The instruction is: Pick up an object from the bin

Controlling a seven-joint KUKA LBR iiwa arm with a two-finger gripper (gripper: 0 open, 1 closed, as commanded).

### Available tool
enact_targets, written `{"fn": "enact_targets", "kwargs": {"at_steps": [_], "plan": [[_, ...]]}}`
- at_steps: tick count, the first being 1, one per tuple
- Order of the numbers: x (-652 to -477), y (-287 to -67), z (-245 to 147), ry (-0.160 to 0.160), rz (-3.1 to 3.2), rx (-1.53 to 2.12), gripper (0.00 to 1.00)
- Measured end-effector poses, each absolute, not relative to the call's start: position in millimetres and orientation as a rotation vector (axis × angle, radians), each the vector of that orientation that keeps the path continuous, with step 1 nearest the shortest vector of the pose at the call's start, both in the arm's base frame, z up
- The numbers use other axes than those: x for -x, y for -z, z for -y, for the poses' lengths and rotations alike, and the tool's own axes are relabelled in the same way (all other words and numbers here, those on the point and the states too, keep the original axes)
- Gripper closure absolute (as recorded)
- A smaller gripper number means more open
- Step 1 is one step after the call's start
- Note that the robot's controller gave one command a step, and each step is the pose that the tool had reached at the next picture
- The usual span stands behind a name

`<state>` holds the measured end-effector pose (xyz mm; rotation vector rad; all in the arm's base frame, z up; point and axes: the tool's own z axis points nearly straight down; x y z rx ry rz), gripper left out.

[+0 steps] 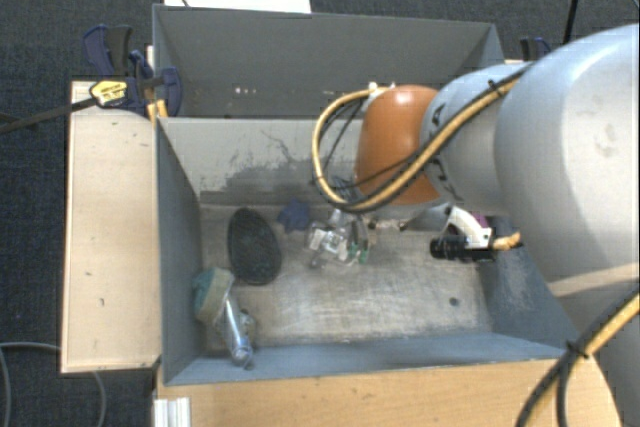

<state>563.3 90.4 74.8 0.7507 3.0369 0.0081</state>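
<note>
The small blue piece is lying on the bin floor just left of the gripper, toward the far wall. It is the nearest loose thing, though nothing is showing that the gripper is reaching for it. It is looking soft and crumpled, so it is probably light and yielding. A pinch across its middle is likely suiting it best, with some risk of it flattening against the metal. Whether the claw is open or closed cannot be told, and nothing is visibly sitting in it.

Further left of the gripper, 1 black oval pad is resting flat — matte, finely textured, probably stiff, and graspable only across its narrow axis. Left of the gripper and nearer the front wall, 1 teal block is touching 1 clear tube — the tube is likely slippery. Right of the gripper, 1 black-and-white item is lying beneath the arm. The bin is grey sheet metal, its floor scuffed.
</note>
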Motion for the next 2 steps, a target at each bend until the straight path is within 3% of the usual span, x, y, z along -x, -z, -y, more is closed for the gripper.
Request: {"fn": "enact_targets", "kwargs": {"at_steps": [2], "plan": [[-566.3, -134, -90, -0.004, -3.047, -0.741, 1.00]]}}
